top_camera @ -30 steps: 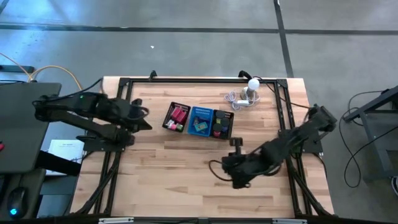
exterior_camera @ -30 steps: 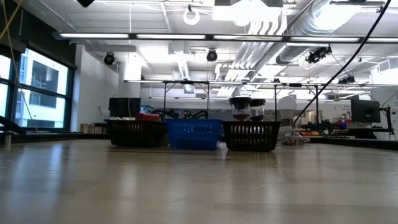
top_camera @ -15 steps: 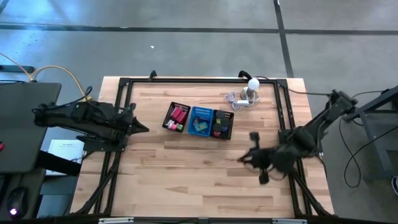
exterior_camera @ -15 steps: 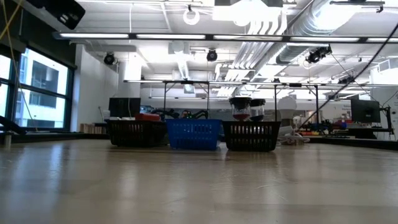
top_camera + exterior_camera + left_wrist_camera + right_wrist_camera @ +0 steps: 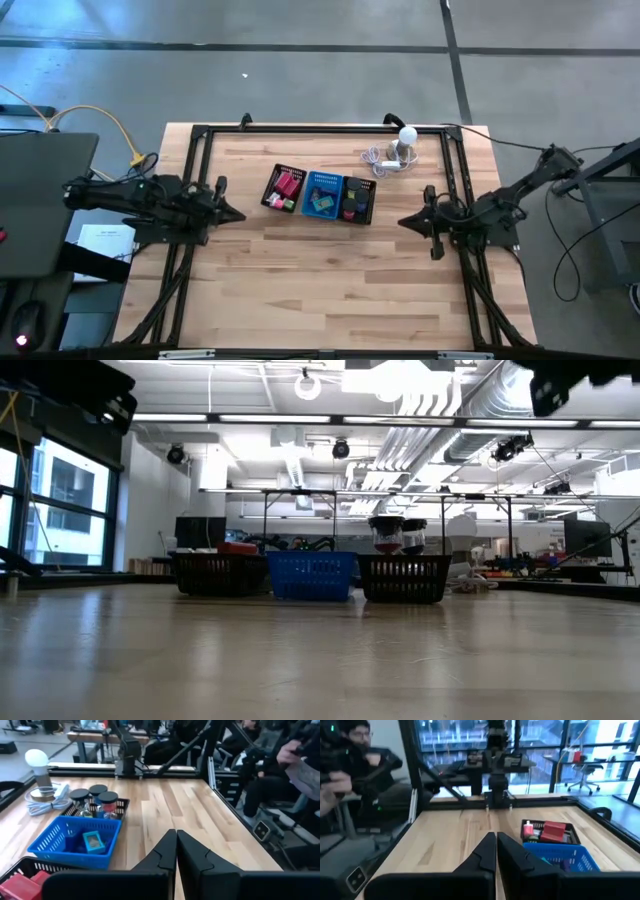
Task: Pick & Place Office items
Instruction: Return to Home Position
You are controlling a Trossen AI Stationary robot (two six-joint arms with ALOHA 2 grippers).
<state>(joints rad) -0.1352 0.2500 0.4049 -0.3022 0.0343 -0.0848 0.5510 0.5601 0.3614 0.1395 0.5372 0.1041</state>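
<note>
The office items lie in a three-part mesh tray at the table's far middle. Pink and red pieces fill its left black section. A teal piece sits in the blue middle basket. Dark-lidded jars stand in the right black section. My left gripper hovers shut and level at the tray's left, pointing toward it. My right gripper hovers shut and level at the tray's right. Both hold nothing.
A white ball-topped gadget with a coiled cable stands at the far right behind the tray. A black frame rims the table. Bare wood spreads over the near half. People sit beyond the table's ends.
My right gripper has drawn back from the table's near middle toward the right and far edges, tipping up from pointing down to level. My left gripper has sunk and tipped up to level beside the tray's left. Both have stayed shut, and the tray has not moved.
</note>
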